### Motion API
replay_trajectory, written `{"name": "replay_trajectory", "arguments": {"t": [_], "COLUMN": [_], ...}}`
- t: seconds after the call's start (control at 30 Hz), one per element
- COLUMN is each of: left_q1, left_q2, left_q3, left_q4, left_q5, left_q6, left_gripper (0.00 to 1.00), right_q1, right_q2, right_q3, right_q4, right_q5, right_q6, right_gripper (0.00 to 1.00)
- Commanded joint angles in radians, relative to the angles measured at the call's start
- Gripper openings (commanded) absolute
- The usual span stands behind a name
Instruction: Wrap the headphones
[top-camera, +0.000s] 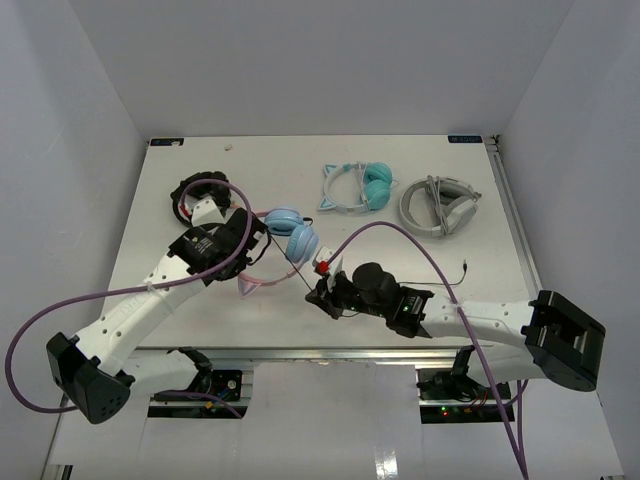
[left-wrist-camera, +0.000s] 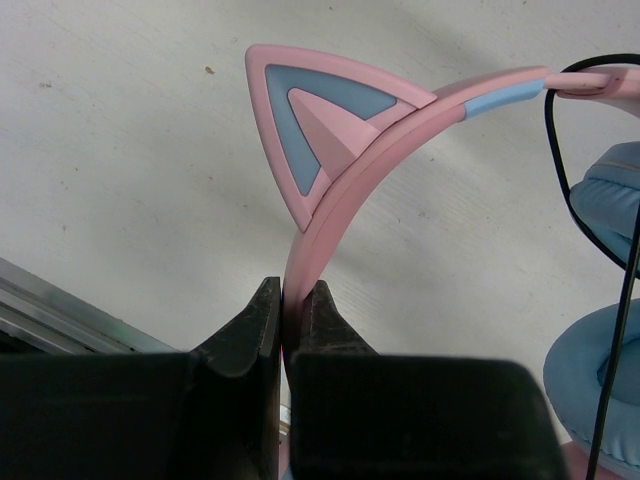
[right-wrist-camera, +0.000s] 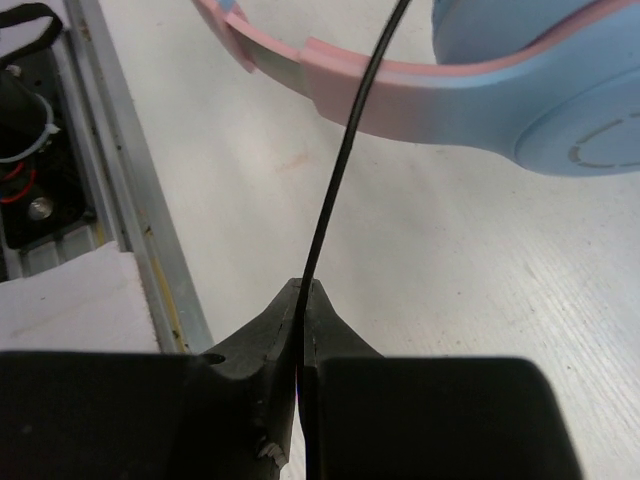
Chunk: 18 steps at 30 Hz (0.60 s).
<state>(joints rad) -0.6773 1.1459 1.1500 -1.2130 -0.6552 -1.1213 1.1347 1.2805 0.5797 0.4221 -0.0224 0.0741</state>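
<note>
Left of centre above the table (top-camera: 300, 160), toward its near edge, the pink cat-ear headphones (top-camera: 290, 240) hang between my two arms. My left gripper (left-wrist-camera: 290, 300) is clamped on the pink headband (left-wrist-camera: 303, 255), I judge to anchor the set. My right gripper (right-wrist-camera: 303, 295) pinches the thin black cable (right-wrist-camera: 345, 150), drawn taut for winding. I count four headsets: this one, one teal cat-ear pair (top-camera: 355, 187), one grey-white pair (top-camera: 440, 207) and one black pair, the others all farther back.

From above we lose part of the pink cat-ear headband (top-camera: 247, 285) under the left arm (top-camera: 140, 305), and the right wrist view's top edge cuts off the thin black cable (right-wrist-camera: 345, 150) and light blue ear cup (right-wrist-camera: 560, 110).
</note>
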Motion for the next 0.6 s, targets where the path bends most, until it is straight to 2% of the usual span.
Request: {"name": "replay_trajectory", "arguments": {"t": [0.0,0.23,0.33,0.57], "left_q1": [0.010,0.011,0.010,0.010], "left_q2": [-0.072,-0.109,-0.120,-0.160], "left_q3": [0.072,0.098,0.118,0.132], "left_q4": [0.048,0.034,0.015,0.046], "left_q5": [-0.051,-0.014,-0.012,0.054], "left_q6": [-0.030,-0.004,0.001,0.033], "left_gripper": [0.00,0.00,0.00,0.00], "right_q1": [0.010,0.008,0.004,-0.010], "right_q2": [0.064,0.128,0.140,0.160], "right_q3": [0.007,0.019,0.015,-0.013], "right_q4": [0.009,0.094,0.123,0.202], "right_q5": [0.064,0.068,0.069,0.056], "right_q6": [-0.049,-0.134,-0.141,-0.157], "right_gripper": [0.10,0.28,0.30,0.29]}}
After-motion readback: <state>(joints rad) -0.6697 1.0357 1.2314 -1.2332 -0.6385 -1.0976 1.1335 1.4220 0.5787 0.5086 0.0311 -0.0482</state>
